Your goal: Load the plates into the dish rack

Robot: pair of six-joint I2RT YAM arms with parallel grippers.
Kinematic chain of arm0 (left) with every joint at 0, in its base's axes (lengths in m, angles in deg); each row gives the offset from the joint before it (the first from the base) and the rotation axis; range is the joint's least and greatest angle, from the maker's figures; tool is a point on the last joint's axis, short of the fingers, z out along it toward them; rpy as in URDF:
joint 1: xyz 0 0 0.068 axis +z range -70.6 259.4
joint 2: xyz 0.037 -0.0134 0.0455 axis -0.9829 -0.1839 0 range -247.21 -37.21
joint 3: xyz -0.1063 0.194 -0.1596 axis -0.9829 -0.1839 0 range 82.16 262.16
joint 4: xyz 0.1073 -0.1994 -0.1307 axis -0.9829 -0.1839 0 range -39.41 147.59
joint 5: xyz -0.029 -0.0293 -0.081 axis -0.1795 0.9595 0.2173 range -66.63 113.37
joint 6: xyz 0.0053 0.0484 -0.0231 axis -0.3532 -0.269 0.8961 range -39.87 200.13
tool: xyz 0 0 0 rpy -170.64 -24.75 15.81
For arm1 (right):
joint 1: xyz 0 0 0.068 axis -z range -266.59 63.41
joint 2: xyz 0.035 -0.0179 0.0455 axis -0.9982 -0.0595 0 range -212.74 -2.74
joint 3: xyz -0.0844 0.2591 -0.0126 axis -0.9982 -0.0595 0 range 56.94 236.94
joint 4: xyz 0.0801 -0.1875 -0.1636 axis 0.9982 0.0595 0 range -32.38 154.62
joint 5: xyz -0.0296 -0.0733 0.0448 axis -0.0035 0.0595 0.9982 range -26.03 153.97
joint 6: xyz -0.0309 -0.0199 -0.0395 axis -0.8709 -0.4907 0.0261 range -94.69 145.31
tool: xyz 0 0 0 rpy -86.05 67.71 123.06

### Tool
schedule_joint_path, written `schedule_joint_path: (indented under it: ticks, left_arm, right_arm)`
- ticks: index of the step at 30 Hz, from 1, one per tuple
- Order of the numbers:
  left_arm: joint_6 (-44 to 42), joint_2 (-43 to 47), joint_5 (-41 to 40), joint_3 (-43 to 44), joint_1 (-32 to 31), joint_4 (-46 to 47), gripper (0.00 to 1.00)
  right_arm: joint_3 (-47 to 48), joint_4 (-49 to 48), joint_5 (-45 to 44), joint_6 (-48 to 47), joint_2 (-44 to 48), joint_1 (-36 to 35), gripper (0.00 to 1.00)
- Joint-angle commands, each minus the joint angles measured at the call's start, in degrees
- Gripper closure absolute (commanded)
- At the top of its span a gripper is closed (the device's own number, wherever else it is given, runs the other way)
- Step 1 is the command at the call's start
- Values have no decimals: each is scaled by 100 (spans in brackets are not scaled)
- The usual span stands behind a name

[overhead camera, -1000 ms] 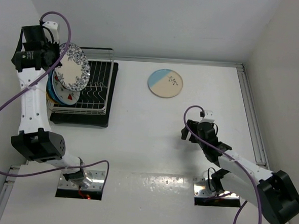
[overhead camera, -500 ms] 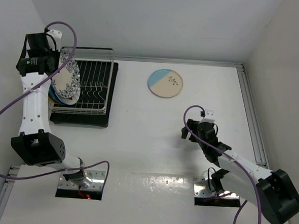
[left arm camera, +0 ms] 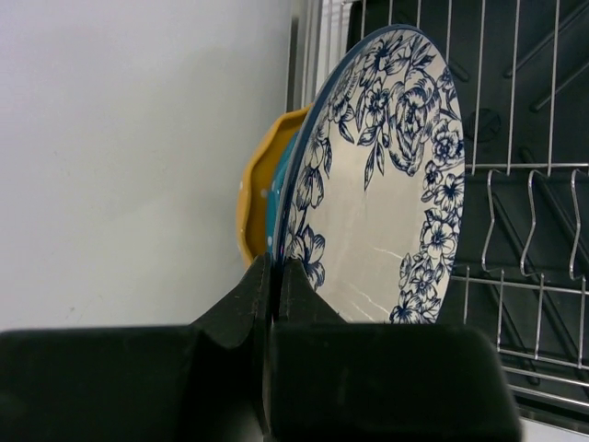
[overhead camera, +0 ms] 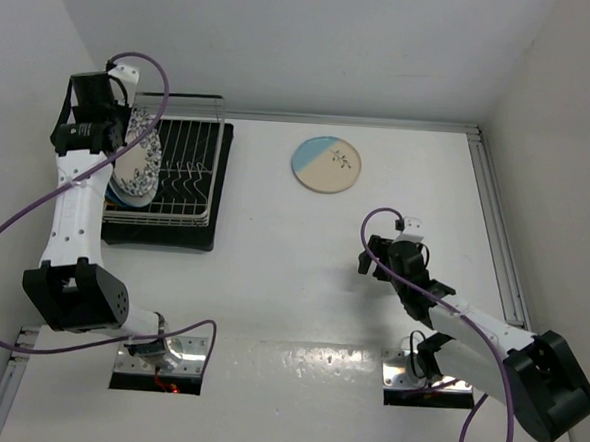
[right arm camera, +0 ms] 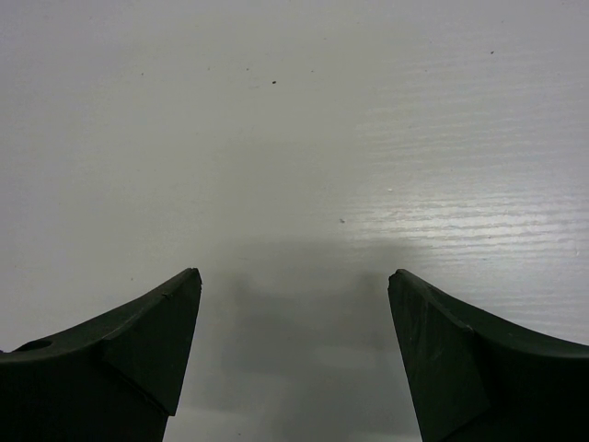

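Jaws of the left gripper (left arm camera: pixel 274 276): clamped on the rim of the floral plate (left arm camera: pixel 386 184), holding it on edge.
Held plate's place: in the dish rack (overhead camera: pixel 190 165) at the table's (overhead camera: pixel 291 281) far-left corner, just beside the teal plate (left arm camera: pixel 281 184) and the yellow plate (left arm camera: pixel 253 198) behind it. Whether its lower rim sits between tines is hidden.
Doing it well: the rim should probably bottom out in a slot first. The jaws should then part a little and lift straight, sparing the neighbours.
Jaws of the right gripper (right arm camera: pixel 294 304): spread wide, empty, over bare table toward the near-right corner.
Left to load: the blue-and-cream plate (overhead camera: pixel 327 164), flat near the far edge's middle.
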Motion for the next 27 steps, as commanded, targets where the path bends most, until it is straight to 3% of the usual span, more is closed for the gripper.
schedule_joint_path:
  ticks: [1,10,19,27]
  left_arm:
    - [-444,312,-814,395,-76,911,100]
    - [-602,250,-1140,353,-261,963,100]
    - [-277,364,-551,71,-147,911,100]
    - [-400,197,-604,906,-199,735,100]
  right_arm:
    - [89,-293,-68,-35,-23,21,18]
    - [45,-188,-138,-17,108,21,18]
    - [-17,-109,-235,-96,276,21,18]
    - [9,-197,-200,-79,214,30,18]
